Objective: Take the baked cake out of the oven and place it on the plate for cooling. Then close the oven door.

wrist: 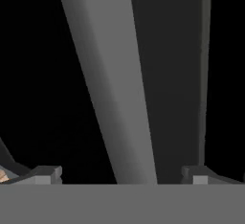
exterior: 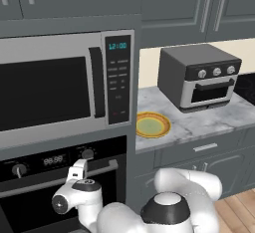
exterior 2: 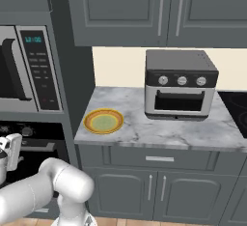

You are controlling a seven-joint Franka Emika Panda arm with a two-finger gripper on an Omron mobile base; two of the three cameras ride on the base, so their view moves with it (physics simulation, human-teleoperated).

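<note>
1. Setting: a domestic kitchen, computer-rendered.
2. Built-in appliances: a silver microwave [exterior: 64, 85] with a keypad and lit clock is set into a tall grey unit, directly above the oven [exterior: 60, 177], which has a black control panel, knobs and a digital display.
3. Storage: grey panelled wall cabinets [exterior 2: 164, 10] with bar handles above; matching base cabinets and a drawer [exterior 2: 159, 159] below.
4. Work surface: a grey-veined marble counter [exterior 2: 193, 131] against a cream wall.
5. Counter items: a boxy toaster oven [exterior 2: 179, 85] with three knobs; a yellow-rimmed plate [exterior 2: 103, 121].
6. Floor: wood-toned boards at the lower edge.
</note>
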